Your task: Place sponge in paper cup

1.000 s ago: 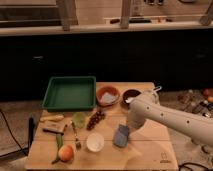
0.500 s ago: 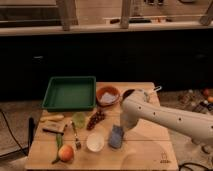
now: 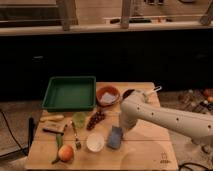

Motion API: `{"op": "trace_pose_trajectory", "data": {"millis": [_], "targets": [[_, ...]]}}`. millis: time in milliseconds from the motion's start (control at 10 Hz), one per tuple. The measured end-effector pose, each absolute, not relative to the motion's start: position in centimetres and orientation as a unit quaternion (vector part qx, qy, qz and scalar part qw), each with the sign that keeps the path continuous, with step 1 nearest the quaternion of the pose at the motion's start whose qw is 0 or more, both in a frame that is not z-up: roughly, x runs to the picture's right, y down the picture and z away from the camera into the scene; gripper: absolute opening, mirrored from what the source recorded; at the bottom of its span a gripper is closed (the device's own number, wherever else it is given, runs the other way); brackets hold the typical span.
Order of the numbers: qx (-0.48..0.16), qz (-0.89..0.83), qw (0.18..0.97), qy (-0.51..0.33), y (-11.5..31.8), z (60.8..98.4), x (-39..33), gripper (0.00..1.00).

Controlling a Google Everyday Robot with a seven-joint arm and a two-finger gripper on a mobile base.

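We see the gripper [image 3: 121, 130] low over the table [image 3: 145, 147], at the end of the white arm [image 3: 165, 117] that reaches in from the right. The arm is cut off at the right edge of the view. Its bulk covers most of the gripper, so we can't tell how wide it's set or whether it grips anything.

The sponge [image 3: 115, 137] sits just below the gripper, on the table and tilted. Its top edge is up against the gripper end; contact or gap, we can't say. It's outside the paper cup [image 3: 95, 142], just right of it, close to the rim or touching it. The cup stands upright with its pale inside showing.

Rest of the table:
- green tray [image 3: 70, 93] at back left
- reddish-brown bowl [image 3: 108, 95] just right of the tray, with something pale inside we can't identify
- dark round thing [image 3: 128, 93] behind the arm, mostly hidden
- light-green cup [image 3: 79, 119] and grapes [image 3: 96, 119] side by side behind the paper cup
- fork [image 3: 76, 136] left of the paper cup
- banana [image 3: 52, 118] and brownish block [image 3: 54, 129] on the left side
- orange fruit [image 3: 66, 152] at front left, with a green thing [image 3: 58, 145] beside it, too blurry to name
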State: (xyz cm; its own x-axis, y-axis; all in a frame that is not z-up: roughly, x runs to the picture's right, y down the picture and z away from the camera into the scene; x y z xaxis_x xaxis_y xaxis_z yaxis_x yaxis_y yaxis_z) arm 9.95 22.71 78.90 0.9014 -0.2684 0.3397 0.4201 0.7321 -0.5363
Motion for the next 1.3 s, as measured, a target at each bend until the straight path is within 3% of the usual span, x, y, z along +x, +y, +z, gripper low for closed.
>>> {"op": "trace_pose_trajectory", "data": {"millis": [200,600,800,1000,1100,1300], "targets": [[-0.317,-0.188,0.922,-0.123,23.0,79.2,10.2,0.79],[-0.315,-0.204,0.919,-0.121,22.9,78.7,8.7,0.46],[-0.320,-0.198,0.918,-0.124,23.3,79.1,7.9,0.46],[-0.323,-0.192,0.918,-0.127,23.9,79.8,8.9,0.62],[-0.322,-0.195,0.918,-0.126,23.9,79.8,9.8,0.64],[-0.319,-0.203,0.917,-0.126,23.4,79.3,10.1,0.53]]}}
